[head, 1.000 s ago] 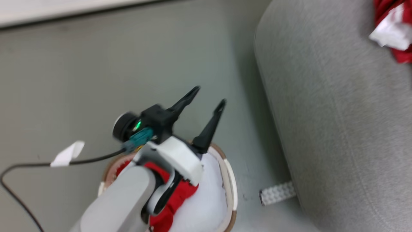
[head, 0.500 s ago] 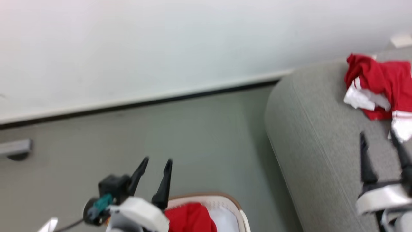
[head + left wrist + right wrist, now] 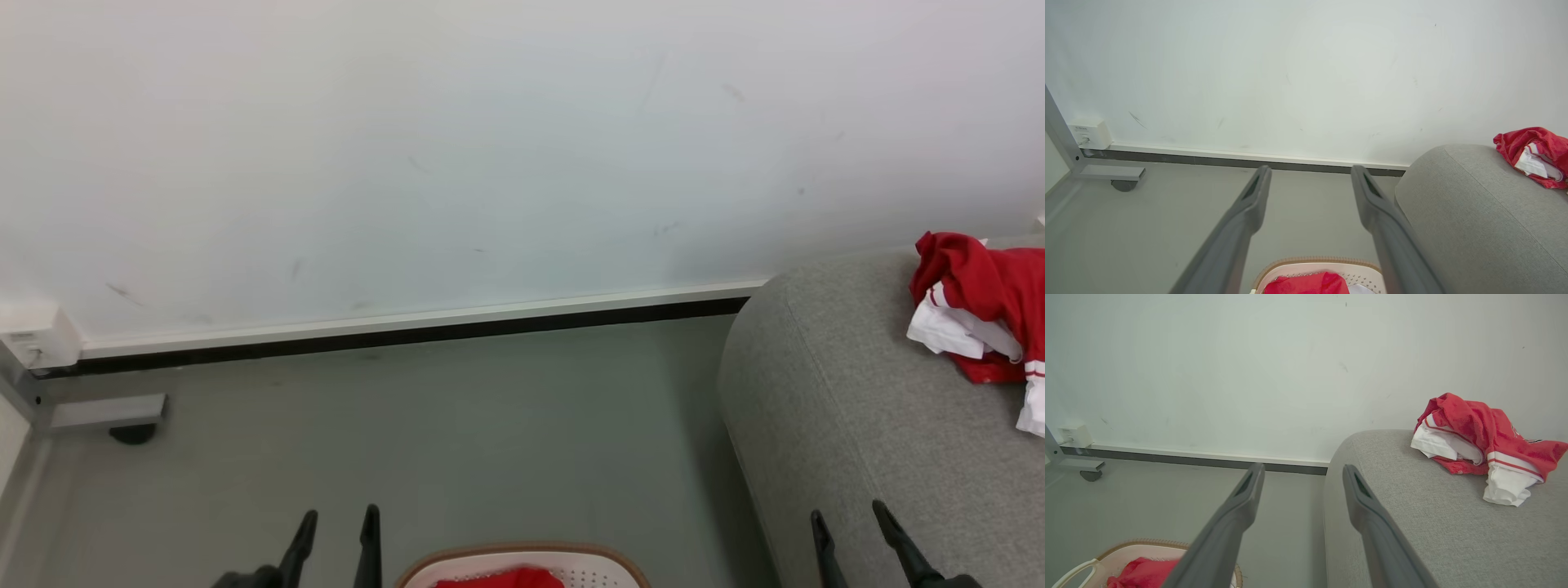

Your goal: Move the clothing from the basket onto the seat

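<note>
Lying crumpled, the clothing [image 3: 1466, 420] is bunched in a heap on the seat [image 3: 1453, 539].

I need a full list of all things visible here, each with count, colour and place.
seat: one, grey, right
clothing heap: one, red and white, on seat
basket: one, white, tan rim, floor, near edge
garment: one, red, in basket
wall: one, white, behind
baseboard: one, white over black, wall foot
box: one, white, left wall
caster: one, dark, left floor
floor: one, grey-green
left gripper: one, dark, open, empty, lower left
right gripper: one, dark, open, empty, lower right
</note>
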